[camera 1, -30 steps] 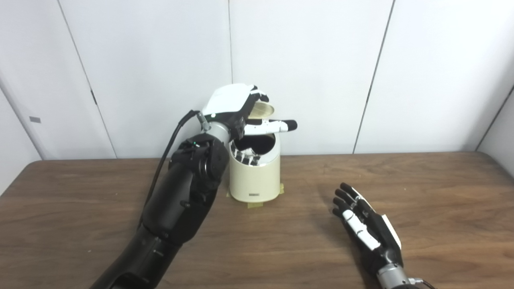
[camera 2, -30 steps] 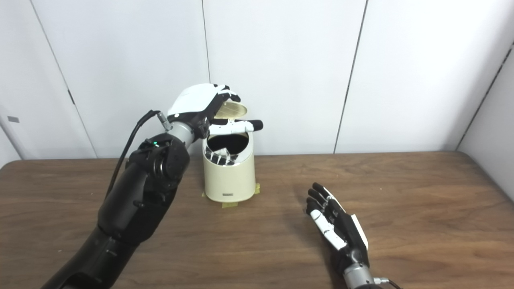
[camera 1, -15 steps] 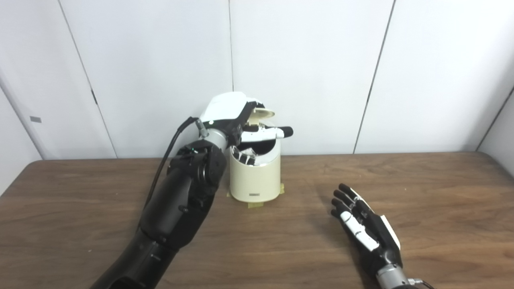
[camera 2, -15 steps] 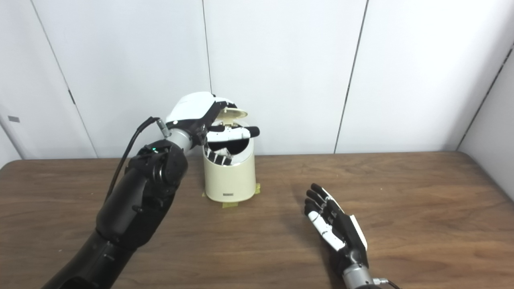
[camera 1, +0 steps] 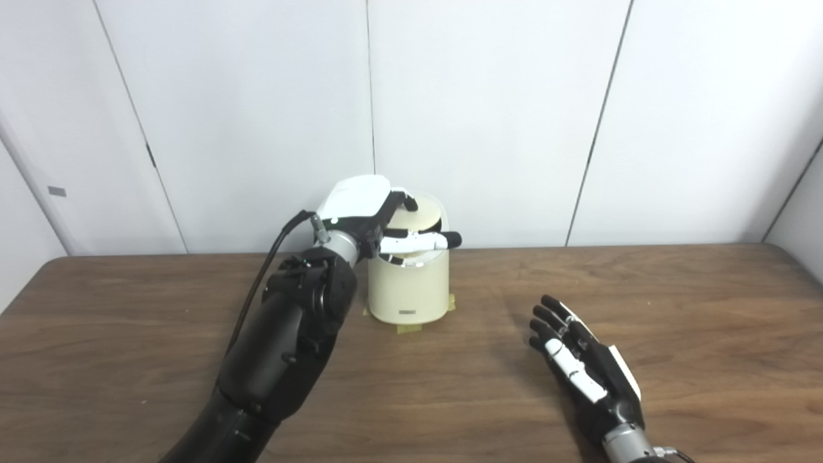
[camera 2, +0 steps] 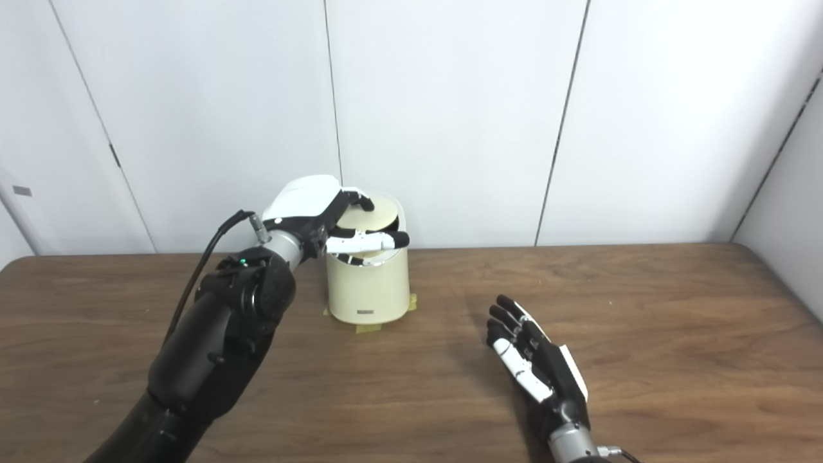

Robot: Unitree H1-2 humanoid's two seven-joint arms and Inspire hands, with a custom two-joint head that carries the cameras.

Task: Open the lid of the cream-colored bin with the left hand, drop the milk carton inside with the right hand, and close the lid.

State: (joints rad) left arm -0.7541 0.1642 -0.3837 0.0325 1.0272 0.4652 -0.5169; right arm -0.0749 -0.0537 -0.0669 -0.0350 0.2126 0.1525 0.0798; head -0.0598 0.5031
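Cream bin (camera 1: 407, 289) stands near the back of the wood table (camera 1: 707, 302), close to the white wall panels (camera 1: 488, 116), w/ bits of tape (camera 1: 407, 328) at its base. Lid (camera 1: 419, 220) is nearly down, only slightly tilted, a dark crack visible at the front under it. Left hand (camera 1: 379, 222) is on the lid: fingers curl over its top, thumb (camera 1: 421, 242) stretches across the front of the rim below it, so the lid sits pinched between them. A black cable (camera 1: 270, 270) runs along the left forearm. Right hand (camera 2: 537, 363) hovers well apart from the bin, over the table's right-front area, palm side up, fingers spread, holding nothing. Milk carton isn't visible anywhere; can't tell if it's in the bin since the lid covers the opening.
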